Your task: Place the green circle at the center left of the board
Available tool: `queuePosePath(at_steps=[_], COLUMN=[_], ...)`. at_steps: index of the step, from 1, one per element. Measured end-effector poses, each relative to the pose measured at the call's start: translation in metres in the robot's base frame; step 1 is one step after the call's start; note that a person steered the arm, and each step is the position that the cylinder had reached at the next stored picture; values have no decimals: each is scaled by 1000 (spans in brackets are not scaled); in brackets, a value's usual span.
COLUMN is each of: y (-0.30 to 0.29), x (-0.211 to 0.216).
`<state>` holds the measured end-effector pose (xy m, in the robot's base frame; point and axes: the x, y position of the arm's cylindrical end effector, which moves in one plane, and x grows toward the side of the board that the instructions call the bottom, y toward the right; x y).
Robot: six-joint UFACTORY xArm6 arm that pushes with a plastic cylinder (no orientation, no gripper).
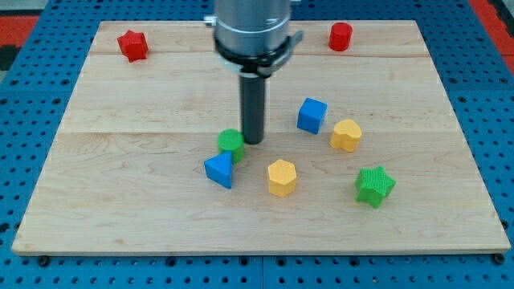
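Observation:
The green circle (230, 143) is a small green cylinder near the middle of the wooden board (120, 160). My tip (253, 142) stands just to its right, touching or almost touching it. A blue triangle (219, 169) sits right below the green circle, touching it or nearly so.
A yellow hexagon (282, 177) lies below and right of my tip. A blue cube (312, 115) and a yellow heart (346, 135) are to the right. A green star (374, 185) is at lower right. A red star (132, 45) sits top left, a red cylinder (340, 37) top right.

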<state>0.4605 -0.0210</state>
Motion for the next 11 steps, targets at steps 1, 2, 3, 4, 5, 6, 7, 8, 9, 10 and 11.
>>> queuePosePath(at_steps=[1, 2, 3, 4, 5, 6, 7, 8, 9, 10, 11], y=[25, 23, -31, -88, -100, -114, -156, -180, -201, -216, -216], x=[4, 17, 19, 19, 19, 39, 39, 29, 22, -9, -30])
